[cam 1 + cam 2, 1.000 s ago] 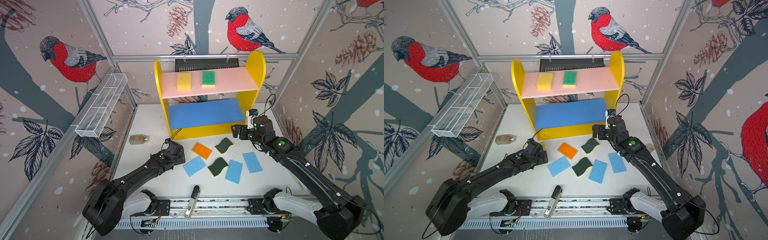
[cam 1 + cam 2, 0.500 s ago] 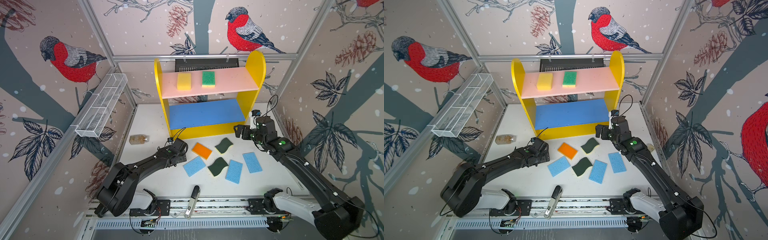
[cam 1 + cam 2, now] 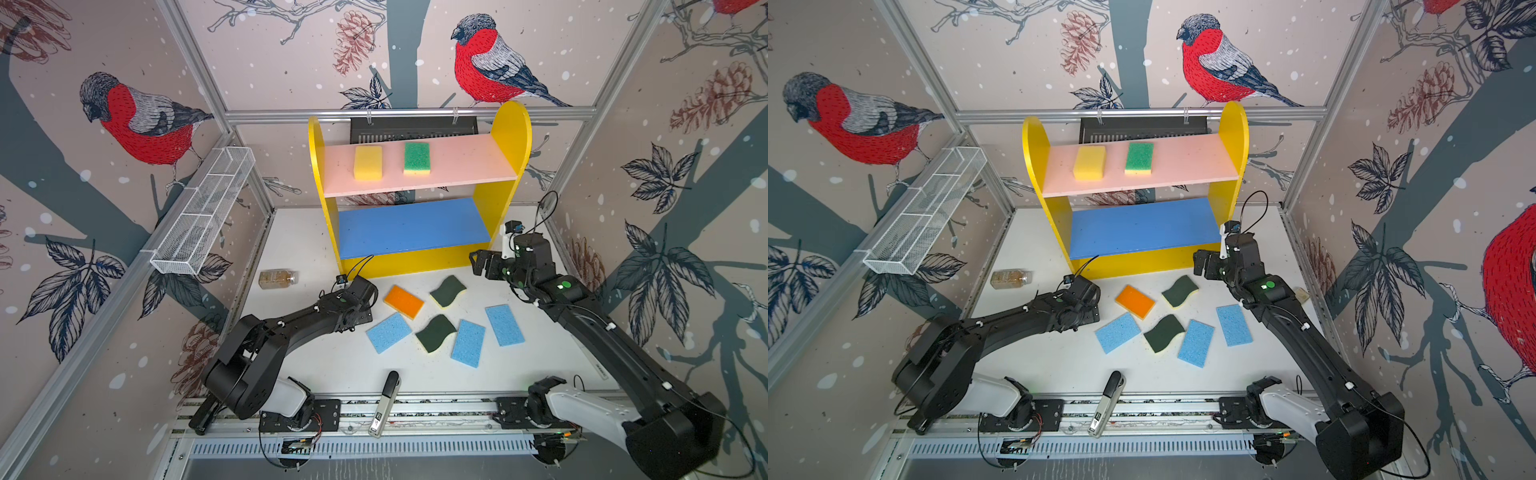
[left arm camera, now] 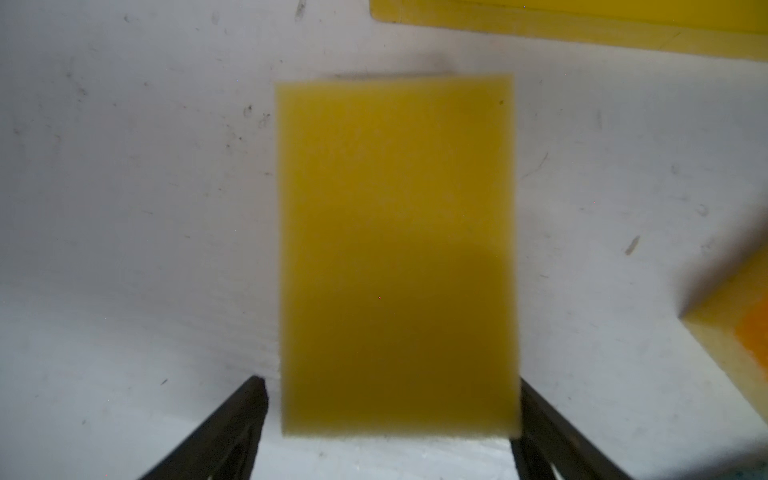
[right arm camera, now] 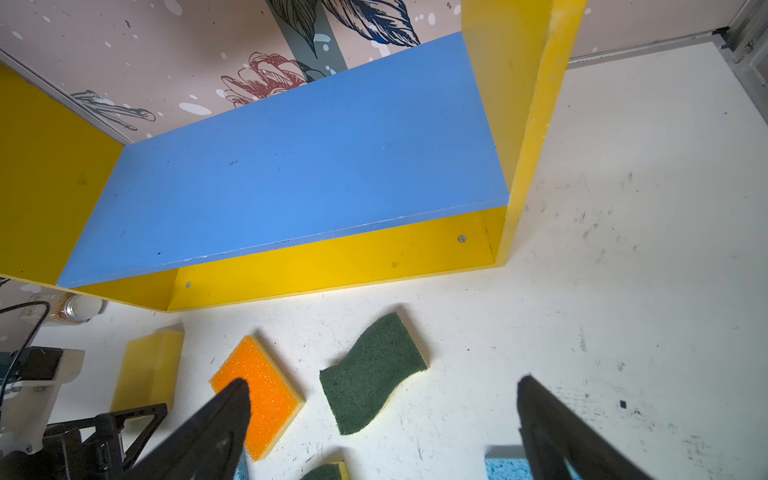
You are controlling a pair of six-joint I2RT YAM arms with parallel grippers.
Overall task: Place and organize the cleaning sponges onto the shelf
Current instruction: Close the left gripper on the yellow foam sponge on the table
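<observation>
Yellow sponge point(image 4: 395, 249) lies on the bench point(image 4: 124, 208) before the shelf point(image 3: 415, 262), between the parted fingers of the left hand point(image 4: 390, 382); orange sponge point(image 3: 403, 301) lies near. Right hand point(image 5: 383, 380) gapes wide, empty.

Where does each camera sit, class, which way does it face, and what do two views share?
Both top views: high at the front, looking down and back at the shelf; the left arm and right arm show.
Left wrist: looks down on a yellow sponge between the fingers of the left gripper.
Right wrist: low, facing the shelf's blue board; the right gripper shows, open.
Shared: the orange-topped sponge appears in both wrist views.
</observation>
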